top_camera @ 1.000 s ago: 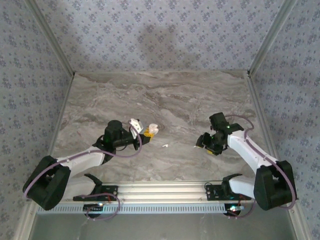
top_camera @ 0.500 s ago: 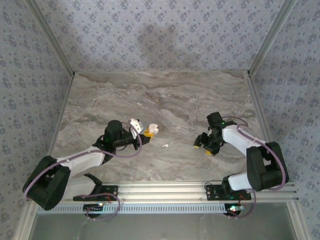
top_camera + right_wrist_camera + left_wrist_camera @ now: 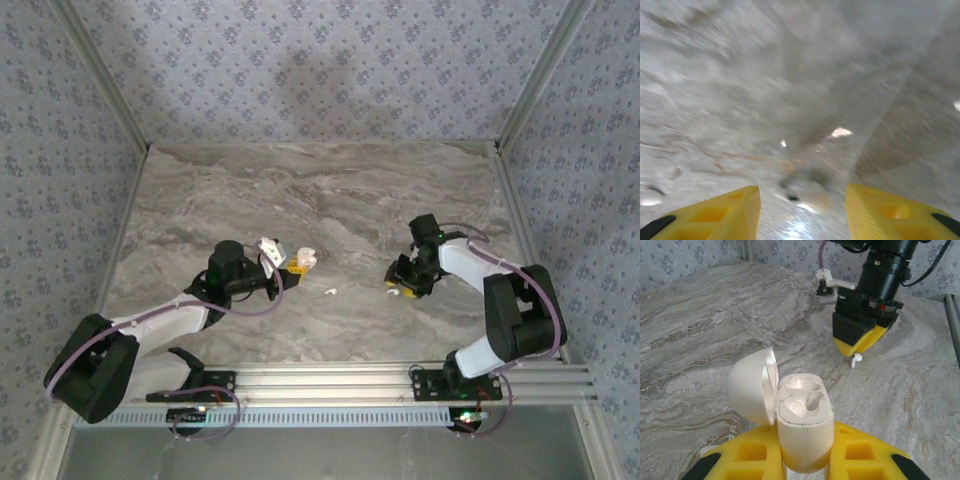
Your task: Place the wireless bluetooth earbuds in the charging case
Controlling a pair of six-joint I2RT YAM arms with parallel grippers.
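Right wrist blurs: right end effector (image 3: 802, 194) spread over smeared earbud (image 3: 855, 360); left end effector (image 3: 805, 452) clamps charging case (image 3: 802, 415).

Upper-frame surface (image 3: 330, 185) is free; mid-frame, an earbud (image 3: 328, 291) lies between the left gripper's (image 3: 295, 266) charging case (image 3: 307, 258) and the right gripper (image 3: 399, 288).

Right wrist view is all smear: a pale blob (image 3: 809, 194) sits just between the right claw's (image 3: 802, 192) fingers, too blurred to name. At the left claw (image 3: 805, 452), the charging case (image 3: 805, 420) base is held between its fingertips, just above the bottom edge.
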